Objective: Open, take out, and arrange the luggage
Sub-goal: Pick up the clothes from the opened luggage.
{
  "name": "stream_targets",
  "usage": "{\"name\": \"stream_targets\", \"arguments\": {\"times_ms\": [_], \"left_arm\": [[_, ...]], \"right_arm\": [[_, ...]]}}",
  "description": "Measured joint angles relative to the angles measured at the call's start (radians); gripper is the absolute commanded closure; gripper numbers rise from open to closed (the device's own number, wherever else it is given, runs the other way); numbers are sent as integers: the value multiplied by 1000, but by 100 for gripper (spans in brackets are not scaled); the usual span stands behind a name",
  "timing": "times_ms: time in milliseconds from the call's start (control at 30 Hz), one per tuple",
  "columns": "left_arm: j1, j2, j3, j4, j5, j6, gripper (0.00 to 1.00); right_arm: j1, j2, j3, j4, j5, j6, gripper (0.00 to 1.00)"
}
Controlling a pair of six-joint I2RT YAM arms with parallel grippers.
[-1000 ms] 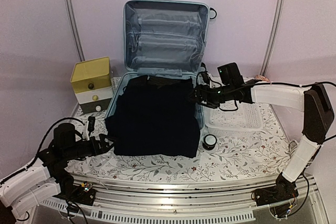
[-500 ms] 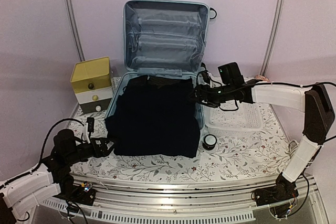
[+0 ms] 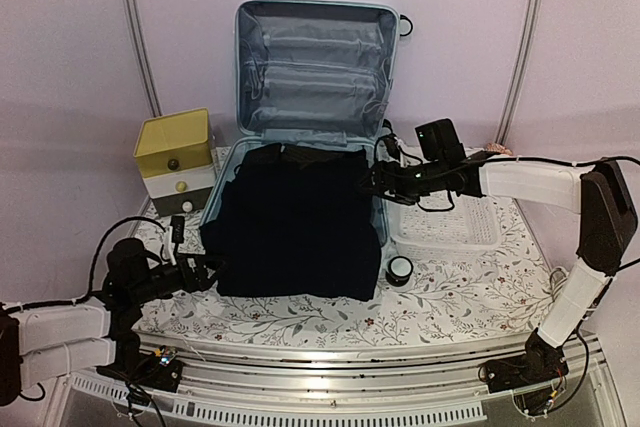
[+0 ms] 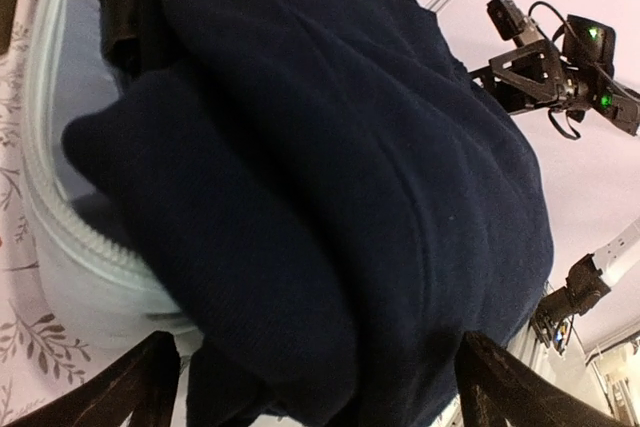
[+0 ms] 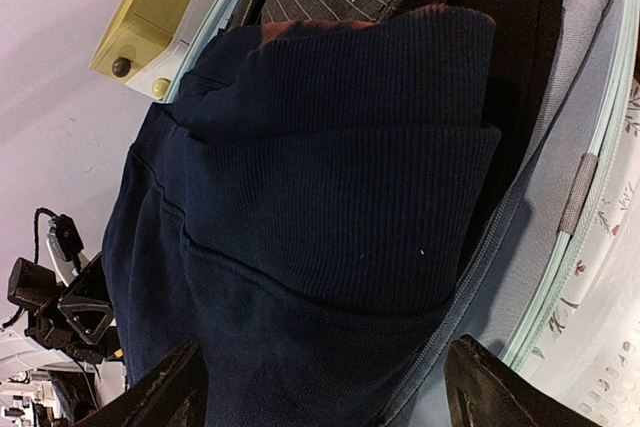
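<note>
Luggage [image 3: 315, 57] open at frame centre on the tabletop [image 3: 460, 287]. Lid upright; lower shell heaped with a dark navy garment [image 3: 295, 232] spilling over the near rim. Left claw [image 3: 205, 273], lower left: spread wide, just beside the garment's corner. Right claw [image 3: 368, 183], right of centre at the shell's right rim: spread, pinching nothing.

Yellow-topped drawer box [image 3: 176, 160], white lattice basket [image 3: 450, 232], small round black object [image 3: 400, 270], floral tablecloth [image 3: 470, 292]

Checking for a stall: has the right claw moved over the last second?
No. The right claw is at the same spot at the right rim of the luggage, open, level with the far edge of the dark garment.
</note>
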Motion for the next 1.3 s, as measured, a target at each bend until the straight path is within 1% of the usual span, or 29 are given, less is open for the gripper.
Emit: {"name": "stream_targets", "arguments": {"times_ms": [67, 133, 167, 267, 333, 367, 433, 600, 700, 800, 900, 967, 1033, 1100, 1200, 1267, 1300], "left_arm": [[6, 24, 0, 55, 15, 14, 2], [8, 55, 0, 95, 32, 32, 5], [9, 74, 0, 115, 41, 41, 9], [19, 129, 1, 160, 78, 63, 26], [27, 151, 5, 168, 105, 72, 33], [30, 155, 9, 169, 123, 72, 35], [31, 147, 10, 164, 146, 64, 35], [31, 71, 5, 112, 190, 13, 31], [31, 12, 0, 73, 206, -15, 32], [31, -19, 0, 49, 214, -26, 35], [31, -20, 0, 35, 216, -28, 40], [31, -5, 0, 33, 217, -26, 50], [31, 23, 0, 37, 220, -28, 62], [31, 61, 5, 39, 223, -24, 73], [32, 110, 21, 37, 229, -18, 87], [32, 119, 34, 26, 232, -11, 97], [32, 119, 37, 21, 233, -12, 100]], "right_arm": [[0, 0, 0, 0, 0, -1, 17], [0, 0, 0, 0, 0, -2, 17], [0, 0, 0, 0, -1, -2, 17], [0, 0, 0, 0, -2, -3, 17], [0, 0, 0, 0, -4, -5, 18], [0, 0, 0, 0, -6, -5, 18], [-3, 0, 0, 0, -11, -6, 18], [-19, 8, 6, 6, -28, 5, 14], [-32, 39, 32, 18, -41, 19, 18], [-40, 93, 74, 33, -68, 31, 26], [-43, 158, 122, 53, -101, 43, 37], [-44, 188, 134, 74, -125, 58, 50], [-44, 205, 135, 86, -141, 68, 61], [-44, 212, 135, 97, -151, 78, 72], [-44, 212, 138, 110, -166, 90, 86], [-44, 211, 140, 117, -174, 90, 94], [-44, 211, 140, 119, -177, 90, 96]]}}
